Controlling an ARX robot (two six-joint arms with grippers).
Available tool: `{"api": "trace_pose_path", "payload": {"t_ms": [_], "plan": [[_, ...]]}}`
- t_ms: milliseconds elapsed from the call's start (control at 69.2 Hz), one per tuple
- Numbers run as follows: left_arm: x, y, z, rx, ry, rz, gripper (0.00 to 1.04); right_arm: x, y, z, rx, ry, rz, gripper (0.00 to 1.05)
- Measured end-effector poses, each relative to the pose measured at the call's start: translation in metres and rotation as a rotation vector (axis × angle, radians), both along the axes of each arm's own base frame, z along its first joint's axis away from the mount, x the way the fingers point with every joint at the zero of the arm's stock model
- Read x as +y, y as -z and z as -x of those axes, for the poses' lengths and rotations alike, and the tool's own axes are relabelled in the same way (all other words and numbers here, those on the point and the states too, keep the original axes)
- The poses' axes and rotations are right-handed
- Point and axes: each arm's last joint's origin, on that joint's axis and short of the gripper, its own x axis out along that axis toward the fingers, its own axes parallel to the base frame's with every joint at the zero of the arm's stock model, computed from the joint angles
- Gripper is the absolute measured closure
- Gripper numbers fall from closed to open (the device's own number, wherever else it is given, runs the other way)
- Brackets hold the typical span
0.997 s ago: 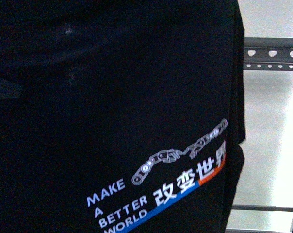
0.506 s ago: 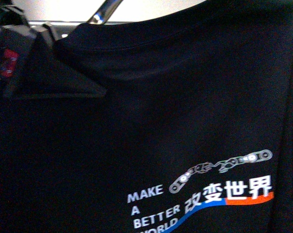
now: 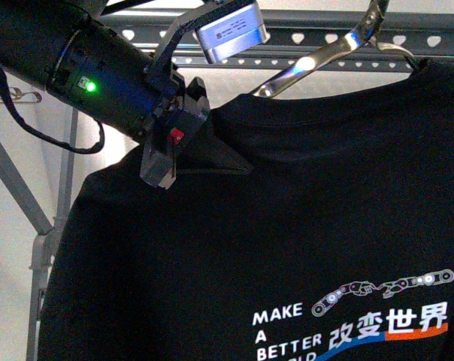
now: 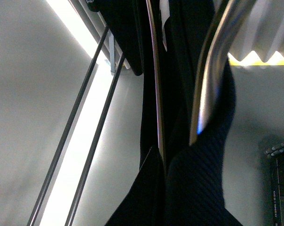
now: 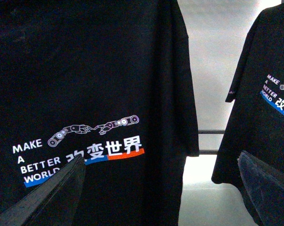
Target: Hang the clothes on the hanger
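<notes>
Because it drapes, shirt [image 3: 287, 248]: soft, light; grip the shoulder.
Left gripper [image 3: 174, 143]: pinching shoulder at ten o'clock.
Right gripper [image 5: 161, 157]: spread, empty.

A black short-sleeved T-shirt [image 5: 85, 70] printed with white "MAKE A BETTER WORLD" hangs near. A second matching black shirt [image 5: 264, 117] hangs beside it, with thin dark crossbars [image 5: 210, 132] showing between them. The right gripper [image 5: 161, 160] has its dark fingers [image 5: 52, 193] spread wide.
</notes>
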Motion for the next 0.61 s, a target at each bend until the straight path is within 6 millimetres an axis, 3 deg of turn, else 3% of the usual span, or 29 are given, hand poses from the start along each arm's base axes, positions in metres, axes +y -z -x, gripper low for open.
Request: {"api": "trace_pose_path", "payload": {"t_ms": [43, 159, 332, 506, 607], "plan": [[-0.003, 0.0, 0.0, -0.001, 0.006, 0.0, 0.98, 0.0, 0.0, 0.0, -0.003, -0.02, -0.013, 0.07], [-0.006, -0.001, 0.001, 0.0, 0.016, -0.003, 0.98, -0.008, -0.012, -0.004, -0.038, -0.294, -0.116, 0.07], [-0.006, 0.001, 0.003, 0.016, 0.022, -0.016, 0.98, -0.041, -0.042, -0.005, 0.074, -0.496, -0.097, 0.07], [0.002, 0.002, 0.001, 0.018, 0.002, -0.027, 0.98, -0.07, -0.083, -0.007, 0.15, -0.55, -0.054, 0.07], [0.004, 0.002, 0.0, 0.017, -0.003, -0.028, 0.98, -0.08, -0.103, -0.014, 0.179, -0.582, 0.057, 0.07]]}}
